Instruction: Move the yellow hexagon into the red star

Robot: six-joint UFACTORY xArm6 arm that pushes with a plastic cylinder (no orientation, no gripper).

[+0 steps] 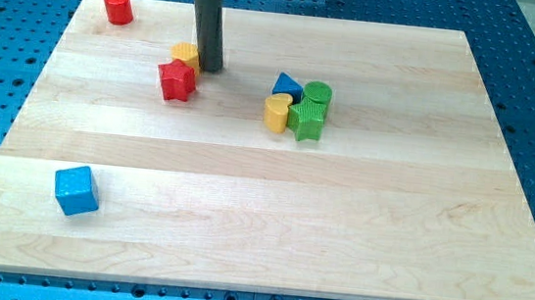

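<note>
The yellow hexagon (185, 54) lies near the view's top, left of centre, touching the red star (177, 80) just below it. My tip (208, 69) stands right against the hexagon's right side and just above and to the right of the star. The rod partly hides the hexagon's right edge.
A red cylinder (118, 7) stands at the board's top left corner. A blue cube (76, 191) sits at the lower left. A cluster right of centre holds a blue triangle (286, 86), a green cylinder (317, 95), a yellow heart (276, 113) and a green star (307, 121).
</note>
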